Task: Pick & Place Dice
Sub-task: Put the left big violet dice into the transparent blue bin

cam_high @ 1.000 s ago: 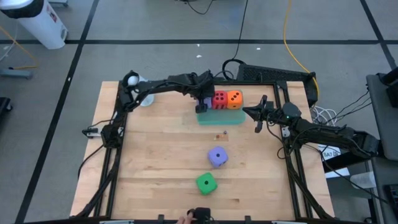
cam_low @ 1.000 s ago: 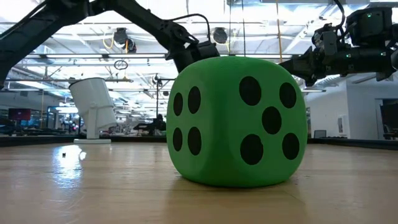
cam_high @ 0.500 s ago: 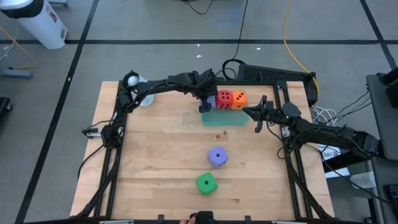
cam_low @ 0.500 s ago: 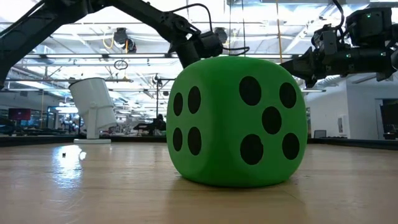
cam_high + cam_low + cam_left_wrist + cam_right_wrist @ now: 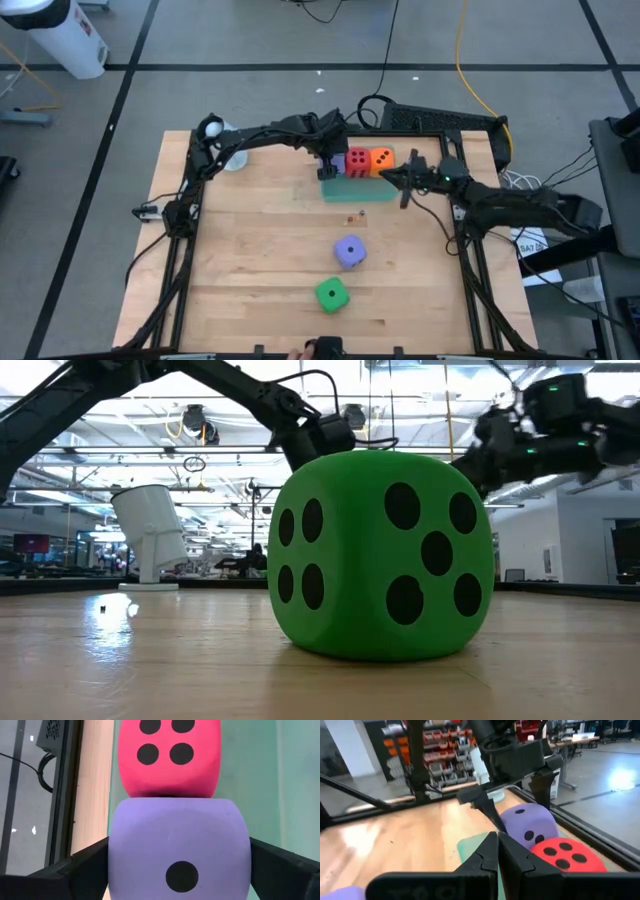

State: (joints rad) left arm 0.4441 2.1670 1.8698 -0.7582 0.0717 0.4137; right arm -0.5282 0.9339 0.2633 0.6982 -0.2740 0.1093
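My left gripper (image 5: 331, 163) is open around a purple die (image 5: 179, 851) at the left end of the translucent green tray (image 5: 352, 190). This die presses against the red die (image 5: 169, 757), and the orange die (image 5: 381, 158) sits just beyond on the tray. My right gripper (image 5: 392, 178) hovers shut by the tray's right end, close to the orange die, touching nothing that I can see. In the right wrist view its shut fingers (image 5: 490, 851) point at the purple die (image 5: 527, 824) and red die (image 5: 565, 855). A second purple die (image 5: 349, 250) and the green die (image 5: 331, 294) rest on the table. My left gripper has the purple die between its two open fingers, one finger (image 5: 82, 870) by each of two opposite side faces (image 5: 117, 865). The fingers come down at it from above at a slant. The die's far face touches the red die. Its underside is hidden.
A white cup-like object (image 5: 235, 160) stands near the table's far left corner. In the low view the green die (image 5: 380, 555) fills the middle and hides the tray. Small dark bits (image 5: 355, 214) lie on the wood just near the tray. Bare wood spreads left and right of the loose dice.
My left gripper has pushed the purple die a little toward the table's right, up against the red die, and the red and orange dice have slid slightly right with the tray. My right gripper, still shut, has moved toward the table's left, closer to the orange die.
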